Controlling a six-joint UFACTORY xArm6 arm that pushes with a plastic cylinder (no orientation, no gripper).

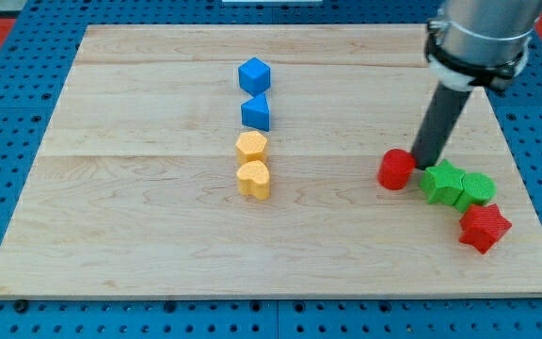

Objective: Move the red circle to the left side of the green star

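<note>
The red circle [396, 169] lies at the view's right, just left of the green star [443, 183], with a narrow gap between them. My tip [428, 166] stands on the board between them, at the red circle's upper right edge and the green star's upper left. The dark rod rises from there to the view's top right.
A green round block [479, 188] touches the green star's right side. A red star [485, 227] lies below it. In the middle, a column holds a blue cube [254, 75], a blue block [257, 112], a yellow block [250, 147] and a yellow heart [254, 179].
</note>
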